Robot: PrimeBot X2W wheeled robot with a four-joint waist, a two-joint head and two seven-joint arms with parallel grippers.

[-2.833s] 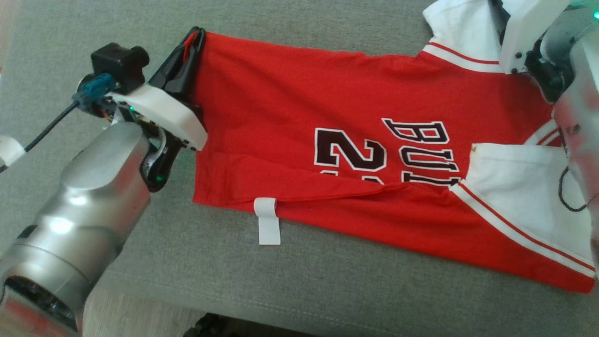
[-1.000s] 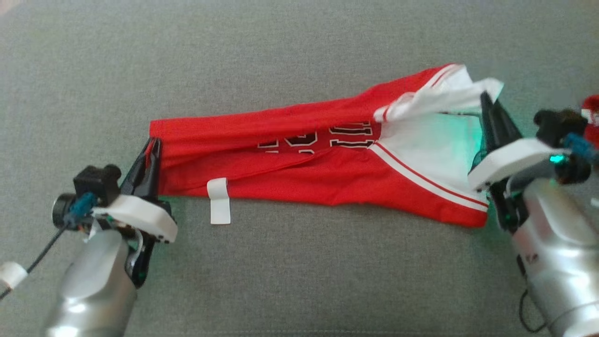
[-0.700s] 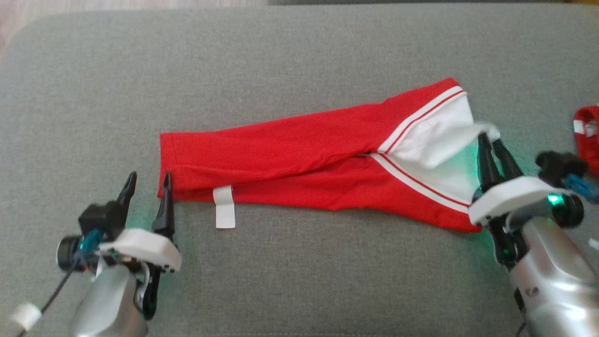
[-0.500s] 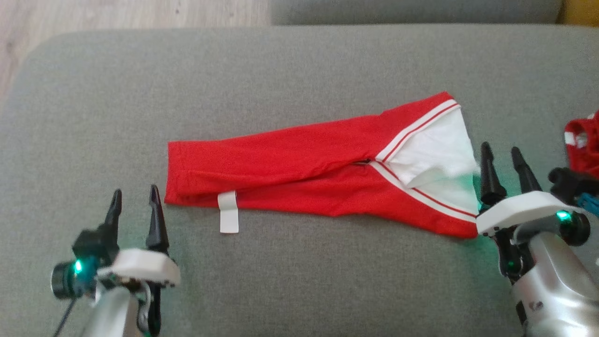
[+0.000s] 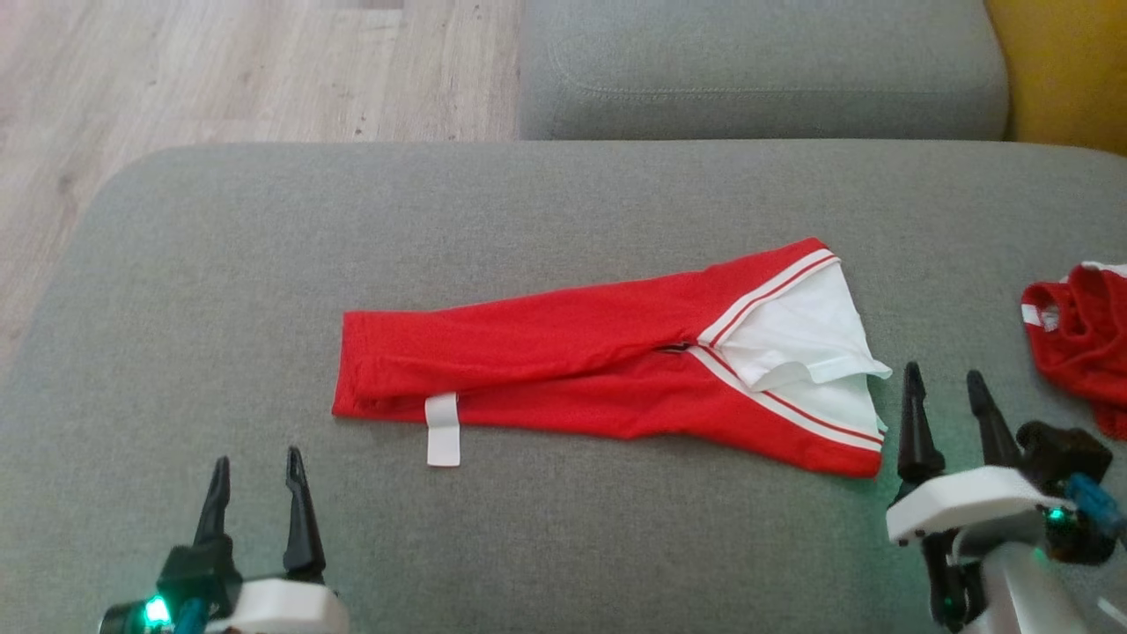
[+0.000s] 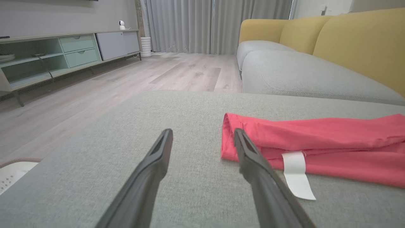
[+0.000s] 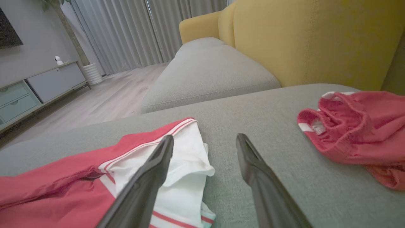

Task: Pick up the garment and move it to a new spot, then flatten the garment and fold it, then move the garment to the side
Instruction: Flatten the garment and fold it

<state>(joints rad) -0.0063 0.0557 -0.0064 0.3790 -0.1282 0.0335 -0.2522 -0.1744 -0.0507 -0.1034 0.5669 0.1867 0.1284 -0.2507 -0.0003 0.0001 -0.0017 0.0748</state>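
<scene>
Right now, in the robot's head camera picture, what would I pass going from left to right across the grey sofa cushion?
Dark-fingered left gripper → long folded red-and-white garment → dark-fingered right gripper → crumpled red cloth with white trim.

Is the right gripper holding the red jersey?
No, the right gripper stands open beside the red jersey, with bare grey cushion showing between its fingers.

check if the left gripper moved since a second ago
Yes. The left gripper let go and backed off from the left edge of the jersey, toward the robot.
</scene>
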